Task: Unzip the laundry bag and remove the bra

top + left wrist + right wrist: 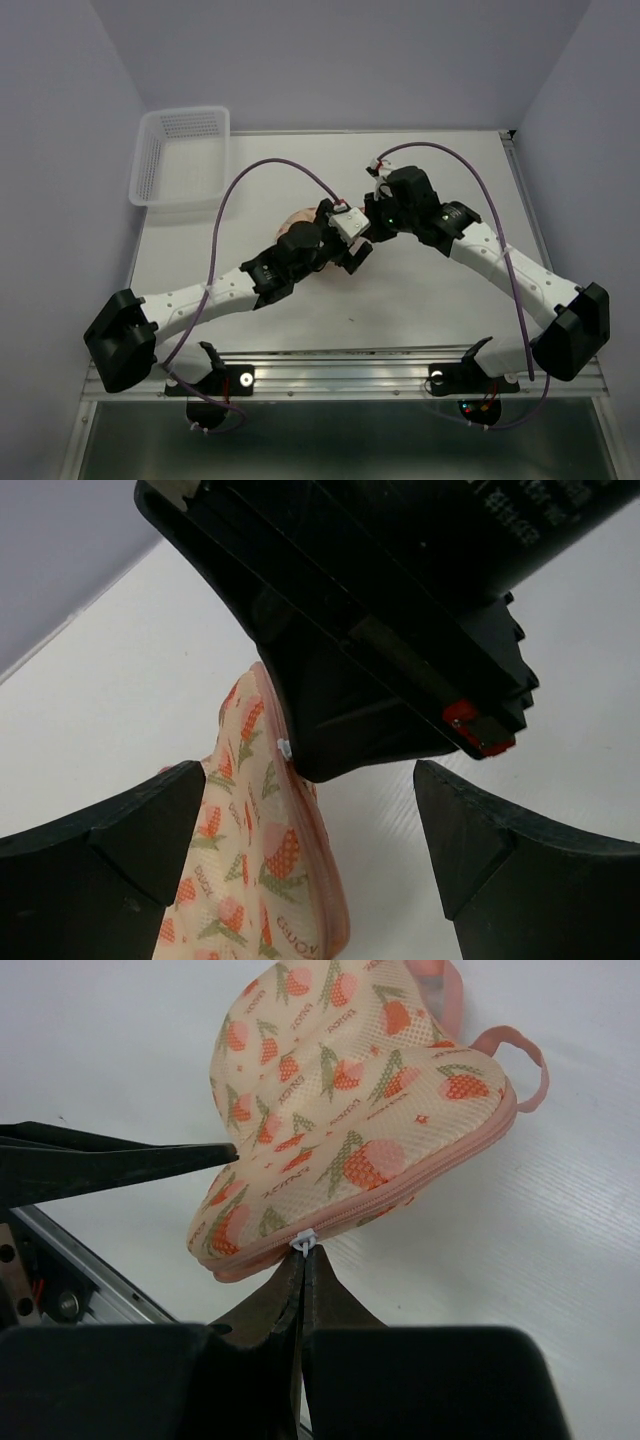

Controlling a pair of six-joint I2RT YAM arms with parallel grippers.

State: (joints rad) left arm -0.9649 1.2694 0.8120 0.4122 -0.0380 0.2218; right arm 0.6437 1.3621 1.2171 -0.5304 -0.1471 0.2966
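The peach printed laundry bag (340, 1110) hangs above the white table, zipped shut, with its pink loop (520, 1060) at the far end. My right gripper (303, 1260) is shut on the small white zipper pull (305, 1240) at the bag's near edge. My left gripper (310, 795) is open, its fingers either side of the bag's (250, 860) zipper edge and not touching it. From the top, both grippers meet at mid-table, left (350, 255) and right (372, 232), covering most of the bag (297, 222). The bra is hidden.
A white plastic mesh basket (180, 155) stands at the back left corner of the table (450, 290). One of the left gripper's fingers (120, 1160) reaches in close beside the bag. A metal rail runs along the near edge.
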